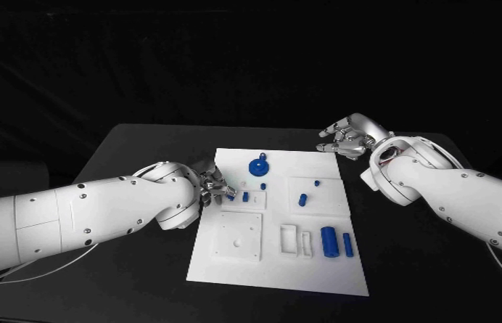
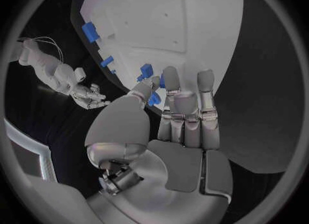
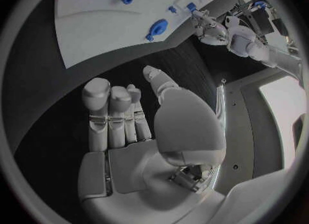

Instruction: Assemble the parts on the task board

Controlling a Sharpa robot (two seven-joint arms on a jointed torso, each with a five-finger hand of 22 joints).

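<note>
Parts lie scattered over the task board [image 1: 274,261], the white plate in the middle of the black table [image 1: 136,145]. Nearest the robot, two blue cylinders [image 1: 329,241] lie side by side at the board's right, just beside a pair of raised white frames [image 1: 296,240]; a square white block [image 1: 239,238] sits to their left. Further back, a small blue peg [image 1: 302,199] stands in a raised white square. The left hand [image 1: 212,184] reaches over the board's left edge, thumb and fingertips [image 2: 170,75] close around a small blue piece [image 2: 154,98], though contact cannot be told for certain. Beyond it lies a round blue disc [image 1: 258,167]. Farthest off, the right hand [image 1: 350,136] hovers past the board's far right corner, fingers loosely spread, holding nothing.
</note>
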